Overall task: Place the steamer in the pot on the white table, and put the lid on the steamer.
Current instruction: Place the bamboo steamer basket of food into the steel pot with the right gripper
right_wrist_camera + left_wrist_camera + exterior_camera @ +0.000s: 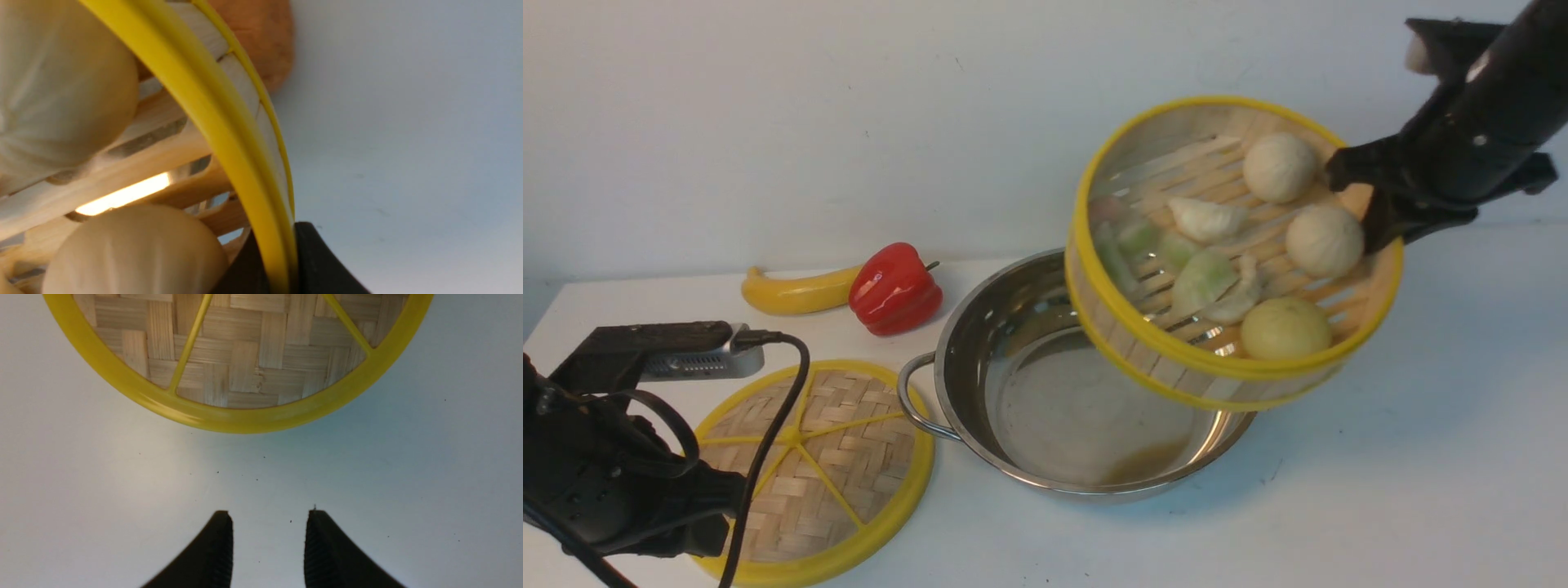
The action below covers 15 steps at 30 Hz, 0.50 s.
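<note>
Over the right half of the pot (1054,392), lifted clear of the white table (1380,449): steamer (1152,347), tipped, open top turned toward the front camera, far edge highest, lower left edge overlapping the pot's right rim in that view. Contact between basket and pot: cannot tell. Three pale buns (1280,167) and several dumplings (1207,219) lying on the slatted floor.

At the right rim: right gripper (1372,219), clamped on the steamer. Close up from the right wrist, black fingers (327,265) on either side of the basket wall, one inside and one outside, yellow rim pinched between them.

At the near left of the table: lid (833,457), lying flat, spokes up, just beside the pot's left loop handle (913,400); touching or not, unclear.

Just off the lid's near edge: left gripper (269,547), jaws apart, nothing between them, only bare table beneath, clear of the yellow rim.

Behind the lid, left of the pot: banana (792,294) and red pepper (894,287), lying against each other.
</note>
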Motion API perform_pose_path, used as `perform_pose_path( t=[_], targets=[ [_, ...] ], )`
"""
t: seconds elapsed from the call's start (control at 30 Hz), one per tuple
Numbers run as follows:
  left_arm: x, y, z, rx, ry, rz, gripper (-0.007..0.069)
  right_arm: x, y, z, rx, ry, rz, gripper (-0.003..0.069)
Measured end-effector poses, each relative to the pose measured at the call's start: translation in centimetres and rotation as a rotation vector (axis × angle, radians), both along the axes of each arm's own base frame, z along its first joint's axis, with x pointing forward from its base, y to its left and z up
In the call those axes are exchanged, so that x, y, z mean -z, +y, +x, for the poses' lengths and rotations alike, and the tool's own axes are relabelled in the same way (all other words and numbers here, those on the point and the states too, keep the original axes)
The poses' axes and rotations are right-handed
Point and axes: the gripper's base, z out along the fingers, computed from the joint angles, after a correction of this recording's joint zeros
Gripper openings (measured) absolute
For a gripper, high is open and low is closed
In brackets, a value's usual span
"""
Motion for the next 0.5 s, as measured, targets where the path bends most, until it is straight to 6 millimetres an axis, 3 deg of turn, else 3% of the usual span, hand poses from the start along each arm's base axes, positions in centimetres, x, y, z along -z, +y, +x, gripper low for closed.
perform_pose_path(
  t=[0.5],
  targets=[
    [0.0,0.0,0.0,0.000,0.000,0.000,0.0241,3.3,8.7,3.7,-0.133,0.010,0.059,0.0055]
  ],
)
